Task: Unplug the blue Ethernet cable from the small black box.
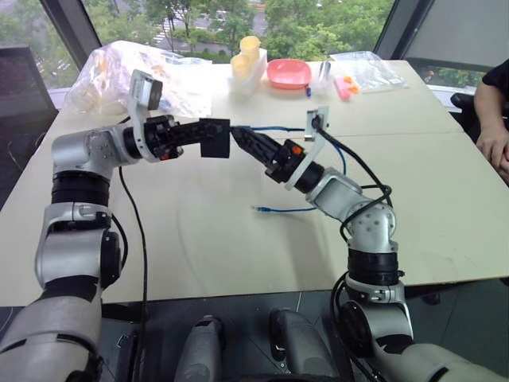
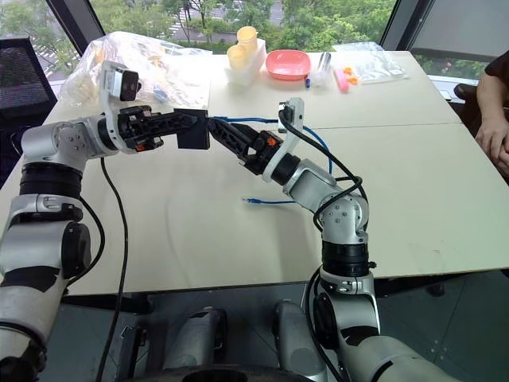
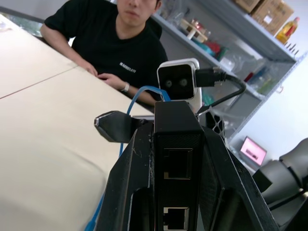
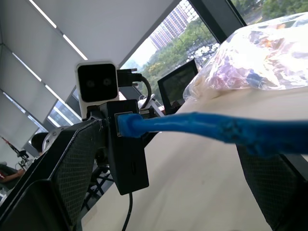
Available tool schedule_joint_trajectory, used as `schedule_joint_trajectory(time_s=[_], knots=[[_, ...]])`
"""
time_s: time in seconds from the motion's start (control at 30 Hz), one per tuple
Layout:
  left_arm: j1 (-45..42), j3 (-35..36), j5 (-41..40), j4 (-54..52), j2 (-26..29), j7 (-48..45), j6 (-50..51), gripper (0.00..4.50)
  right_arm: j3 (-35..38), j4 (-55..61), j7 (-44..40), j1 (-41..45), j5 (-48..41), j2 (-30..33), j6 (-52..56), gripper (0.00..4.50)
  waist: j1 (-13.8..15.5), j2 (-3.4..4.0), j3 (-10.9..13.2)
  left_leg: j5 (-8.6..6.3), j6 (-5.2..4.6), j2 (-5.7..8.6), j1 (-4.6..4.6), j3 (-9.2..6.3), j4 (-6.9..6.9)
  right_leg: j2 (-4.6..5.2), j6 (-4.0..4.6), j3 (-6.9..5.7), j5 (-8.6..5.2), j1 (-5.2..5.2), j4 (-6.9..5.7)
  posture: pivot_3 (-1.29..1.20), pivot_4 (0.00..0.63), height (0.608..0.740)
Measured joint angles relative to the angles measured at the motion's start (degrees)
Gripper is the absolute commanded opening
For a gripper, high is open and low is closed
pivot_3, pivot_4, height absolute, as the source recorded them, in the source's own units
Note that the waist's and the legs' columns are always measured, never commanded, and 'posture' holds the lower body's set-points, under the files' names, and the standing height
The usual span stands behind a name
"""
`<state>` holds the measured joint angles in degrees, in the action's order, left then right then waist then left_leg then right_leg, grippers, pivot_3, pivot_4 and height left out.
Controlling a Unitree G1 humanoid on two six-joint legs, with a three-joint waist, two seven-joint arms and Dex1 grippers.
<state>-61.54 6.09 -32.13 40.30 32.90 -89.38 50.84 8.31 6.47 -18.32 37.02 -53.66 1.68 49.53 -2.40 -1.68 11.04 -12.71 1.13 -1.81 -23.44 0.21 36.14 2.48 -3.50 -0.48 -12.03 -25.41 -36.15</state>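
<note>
My left gripper (image 1: 208, 136) is shut on the small black box (image 1: 215, 141), holding it above the table's middle. In the left wrist view the box (image 3: 177, 144) sits between the fingers and shows two empty ports. The blue Ethernet cable (image 4: 202, 126) is plugged into the box (image 4: 127, 154) on the side facing my right gripper. My right gripper (image 1: 238, 138) is open just beside the box, with the cable running between its fingers untouched. The cable (image 1: 274, 128) loops behind the right wrist, and its free plug (image 1: 258, 209) lies on the table.
At the table's far edge stand a pink bowl (image 1: 289, 73), stacked yellow cups (image 1: 247, 54) and a crumpled clear plastic bag (image 1: 119, 76). A person's hand (image 1: 495, 145) rests on the right edge. Thick black cables hang from both wrists.
</note>
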Motion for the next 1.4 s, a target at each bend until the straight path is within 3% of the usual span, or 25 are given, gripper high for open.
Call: schedule_joint_trajectory(time_s=[0.4,0.53,0.73,1.2,1.37,1.4], knots=[[0.0,-0.3,-0.6,0.0,-0.5,0.2,0.1,0.65,0.2,-0.6,0.1,0.2,-0.2,-0.8,-0.9,4.47,0.0,0.0,0.0,0.0,0.0,0.0,0.0,0.0,0.0,0.0,0.0,0.0,0.0,0.0,0.0,0.0,0.15,0.74],[0.0,-0.3,-0.6,0.0,-0.5,0.6,0.2,0.65,0.1,-0.8,-0.1,0.2,-0.7,-0.9,-1.1,3.18,0.0,0.0,0.0,0.0,0.0,0.0,0.0,0.0,-0.01,0.0,0.0,0.0,0.0,0.0,0.0,0.0,0.15,0.74],[0.1,-0.4,-0.6,-0.1,-0.4,1.4,0.4,0.65,0.0,-0.4,-0.9,0.9,-2.2,-1.7,-1.3,0.09,0.0,0.0,0.0,0.0,0.0,0.0,0.0,0.0,0.0,0.0,0.0,0.0,0.0,0.0,0.0,0.0,0.15,0.74],[-0.1,-0.4,-0.8,1.3,-0.7,1.8,-0.3,0.65,0.0,-0.6,-0.1,1.0,-3.5,-0.9,-1.0,0.03,0.0,0.0,0.0,0.0,0.0,0.0,0.0,0.0,0.0,0.01,0.0,0.0,0.0,0.0,0.0,0.0,0.15,0.74],[-2.3,-0.8,-0.8,4.0,-0.6,2.8,-1.0,0.65,0.5,-3.6,1.0,3.5,-6.4,2.4,-0.9,0.03,0.0,0.0,0.0,0.0,0.0,0.0,0.0,0.01,0.0,0.01,0.0,0.0,0.0,0.0,0.01,0.0,0.15,0.74],[-2.3,0.1,-0.8,5.2,1.3,2.9,-1.7,0.65,3.3,-3.8,1.7,3.1,-6.4,5.0,-1.7,0.03,0.0,0.0,0.0,0.0,0.0,0.01,0.0,0.02,0.0,0.03,0.0,0.0,0.0,0.01,0.03,0.0,0.15,0.74]])
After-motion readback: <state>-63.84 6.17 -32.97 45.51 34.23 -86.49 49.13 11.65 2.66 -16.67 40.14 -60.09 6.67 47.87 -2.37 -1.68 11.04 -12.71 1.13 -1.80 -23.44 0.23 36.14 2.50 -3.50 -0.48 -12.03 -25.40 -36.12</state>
